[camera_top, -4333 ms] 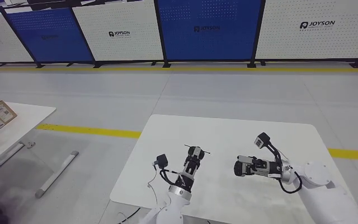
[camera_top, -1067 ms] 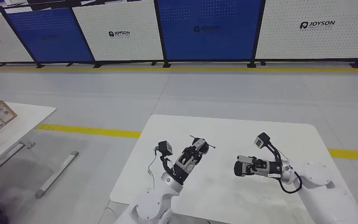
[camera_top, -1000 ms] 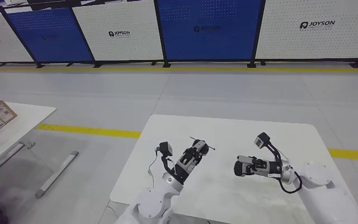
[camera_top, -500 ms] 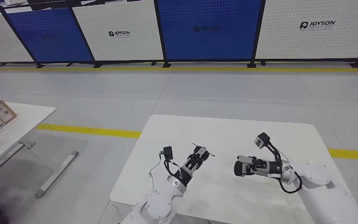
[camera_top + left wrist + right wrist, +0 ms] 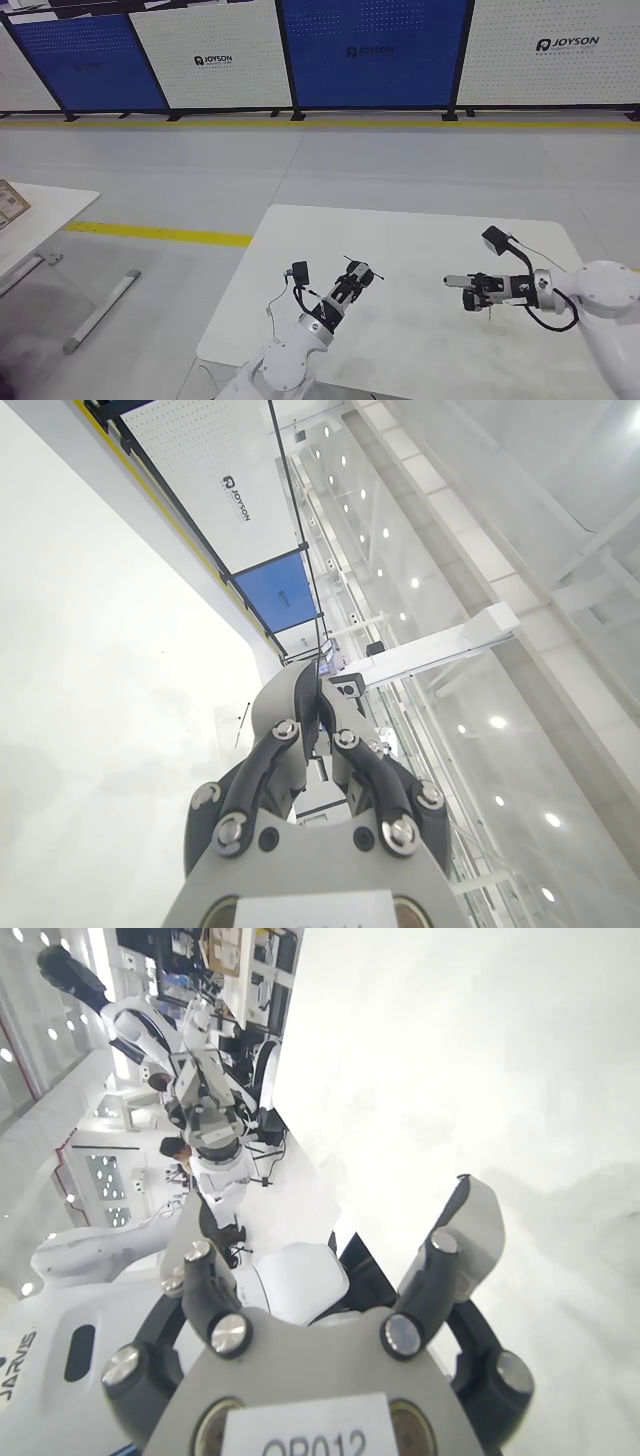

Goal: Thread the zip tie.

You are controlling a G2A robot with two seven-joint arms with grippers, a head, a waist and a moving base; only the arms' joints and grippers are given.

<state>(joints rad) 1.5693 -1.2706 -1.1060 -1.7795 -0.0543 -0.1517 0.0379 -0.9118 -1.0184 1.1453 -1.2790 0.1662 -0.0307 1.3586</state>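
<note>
The right gripper (image 5: pixel 330 1188), grey metal with black linkages and silver screws, hung over the smooth white table (image 5: pixel 450 1053). Its 2 fingers (image 5: pixel 475 1223) were spread wide apart, each grey with a dark inner pad, and nothing was held in the gap. Farther off to the left, at the end of a glossy white arm (image 5: pixel 90 1248), the small dark left gripper (image 5: pixel 231 1234) was held above the table. A thin black zip tie (image 5: pixel 243 1248) stuck out beside it, too small to tell how it was held. Past the table's far edge stood a white and grey machine (image 5: pixel 212 1128) among dark desks.
</note>
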